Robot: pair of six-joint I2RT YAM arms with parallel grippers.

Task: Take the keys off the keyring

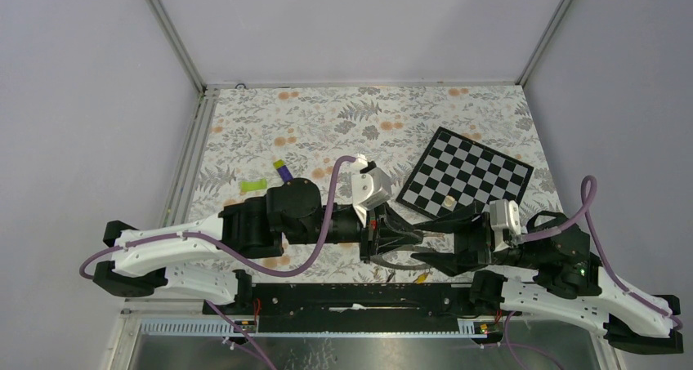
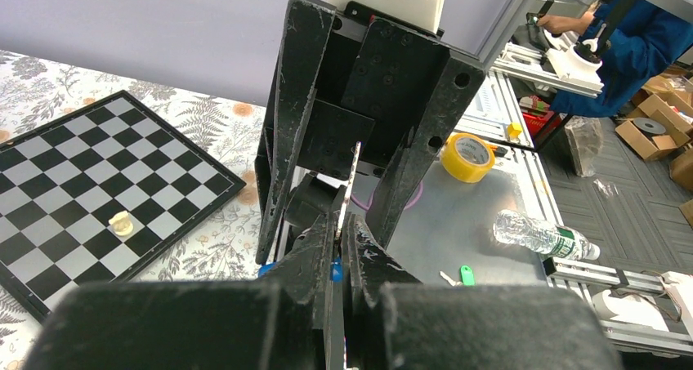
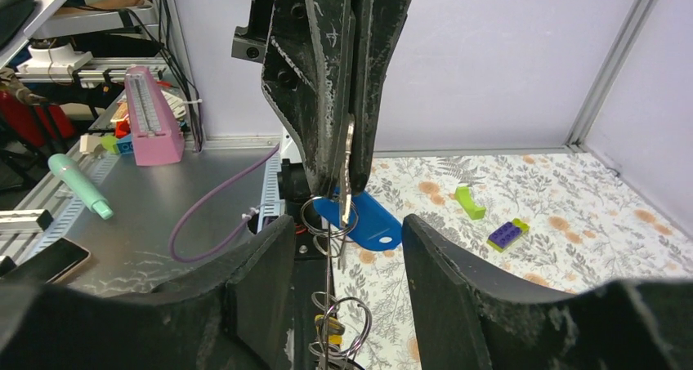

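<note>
The keyring (image 3: 348, 170) is held up above the flower-patterned table (image 1: 327, 117), near its front edge and between the two arms. It is clamped by the left gripper (image 1: 391, 238), whose jaws are pressed tight on its flat metal. In both wrist views it is seen edge-on, as a thin grey strip. The right gripper (image 3: 347, 223) is set facing the left one. Its jaws are spread wide, one on each side of the ring, and neither is seen to touch it; nothing is held in them. Below the clamped part, small wire rings (image 3: 325, 217) are threaded on, and a blue tag (image 3: 372, 227) hangs beside them. The keys (image 3: 333, 327) hang lower down, spread along the ring, with a spot of yellow among them; single keys cannot be told apart. A folding chessboard (image 1: 466, 174) with one pale piece (image 1: 449, 199) on it lies further back on the right. A green block (image 1: 253, 186) and a purple block (image 1: 283, 171) lie on the left.
</note>
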